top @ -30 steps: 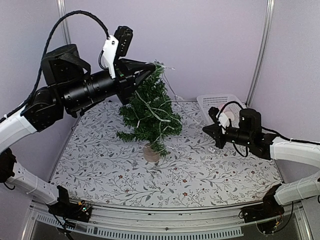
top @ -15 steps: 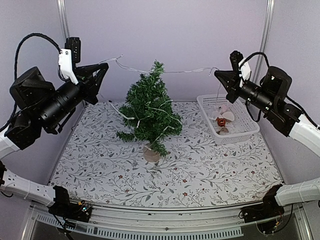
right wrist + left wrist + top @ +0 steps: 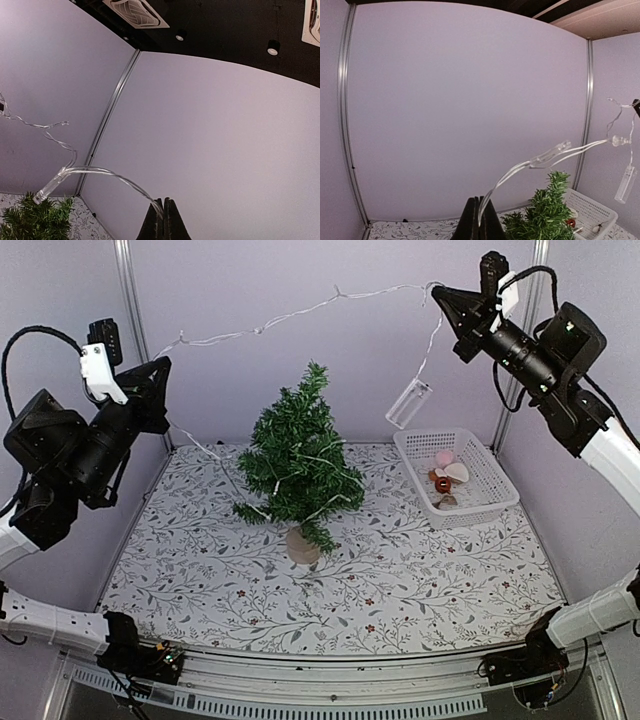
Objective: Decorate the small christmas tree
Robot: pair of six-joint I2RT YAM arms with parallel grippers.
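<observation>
Tree (image 3: 298, 465), one only, stood upright near the middle of the surface (image 3: 400, 580). One white basket (image 3: 478, 514) sat at the rear right corner with a few small ornaments inside. One light string (image 3: 290, 318) ran between two claws and trailed down over the tree's branches. Both arms were held high. The left claw (image 3: 165, 365) and right claw (image 3: 437, 292) were each pinched together on the wire. The tree stood below and between them, well apart from both. One small box (image 3: 409, 403) dangled from the string under the right claw.

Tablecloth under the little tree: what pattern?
The tablecloth is white with grey leafy vines and reddish flowers; best in the top external view.
</observation>
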